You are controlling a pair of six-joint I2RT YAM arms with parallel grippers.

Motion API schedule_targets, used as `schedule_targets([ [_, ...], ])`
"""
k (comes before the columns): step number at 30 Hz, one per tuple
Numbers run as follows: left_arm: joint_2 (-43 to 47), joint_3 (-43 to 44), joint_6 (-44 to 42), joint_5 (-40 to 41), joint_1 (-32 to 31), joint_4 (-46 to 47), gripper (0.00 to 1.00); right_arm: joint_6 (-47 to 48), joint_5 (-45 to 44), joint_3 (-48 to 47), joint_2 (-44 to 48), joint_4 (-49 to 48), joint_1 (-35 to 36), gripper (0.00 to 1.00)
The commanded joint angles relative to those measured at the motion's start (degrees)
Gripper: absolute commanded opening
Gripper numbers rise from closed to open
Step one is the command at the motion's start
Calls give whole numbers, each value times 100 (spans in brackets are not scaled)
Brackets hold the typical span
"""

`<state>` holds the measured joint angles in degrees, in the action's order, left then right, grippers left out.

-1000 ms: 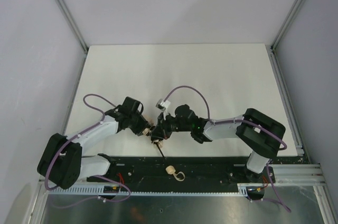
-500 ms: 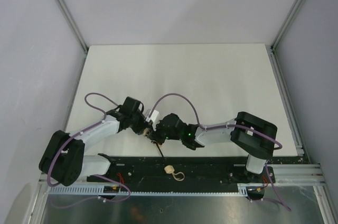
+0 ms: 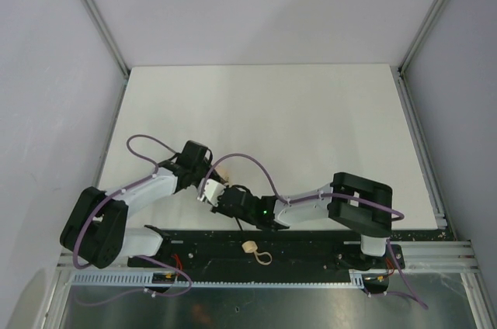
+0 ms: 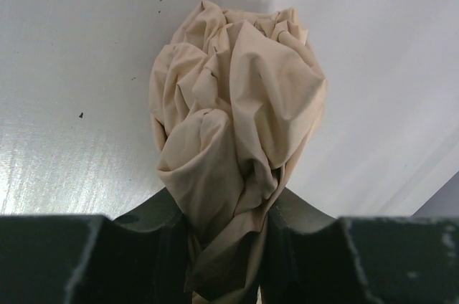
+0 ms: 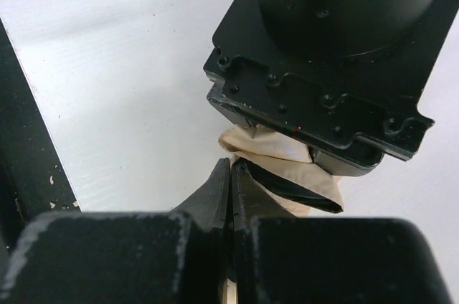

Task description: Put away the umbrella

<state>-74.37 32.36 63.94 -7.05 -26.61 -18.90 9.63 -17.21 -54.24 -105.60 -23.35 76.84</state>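
White tabletop (image 3: 311, 127): left fingers (image 4: 154, 229) grasp the umbrella (image 4: 237, 117) by its canopy (image 5: 276, 148), shaft (image 3: 239, 226) pointing toward the near edge; right fingers (image 5: 211, 196) clenched beside it.

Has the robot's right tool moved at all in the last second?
Yes. The right tool has swung left, toward the table's left edge, and slightly closer to the black base rail.

Robot lab cell. White tabletop (image 3: 311, 112) boxed in by plain grey panels (image 3: 39, 73) on aluminium extrusion posts (image 3: 93, 11). Left arm (image 3: 140, 193) and right arm (image 3: 311, 205) bolted to a black base plate (image 3: 311, 247) at the near edge. Purple cables (image 3: 144, 143), slotted cable duct (image 3: 116, 276), bare sheet metal (image 3: 272, 309) up front.
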Motion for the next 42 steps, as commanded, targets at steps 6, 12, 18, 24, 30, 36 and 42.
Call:
schedule_targets([
  [6,-329,-30,-166,309,94,-253,0,-652,1094,-32,-570,1065,-13,10],
  [12,-388,7,-228,250,178,-253,0,-1207,2047,-25,-671,1056,-186,19],
  [18,-317,8,-345,304,279,-243,0,-1722,2862,6,-384,910,-484,26],
  [24,194,221,-664,511,323,-224,0,-2031,3930,5,1238,755,-601,57],
  [30,1100,759,-1214,667,353,51,0,-2832,4326,-7,3349,596,-996,72],
  [36,2290,891,-2623,1245,357,1846,0,-3103,3448,-14,4628,2113,-2340,75],
  [42,2590,384,-4542,557,339,4891,0,-3115,3511,-8,5014,2929,-3203,75],
])
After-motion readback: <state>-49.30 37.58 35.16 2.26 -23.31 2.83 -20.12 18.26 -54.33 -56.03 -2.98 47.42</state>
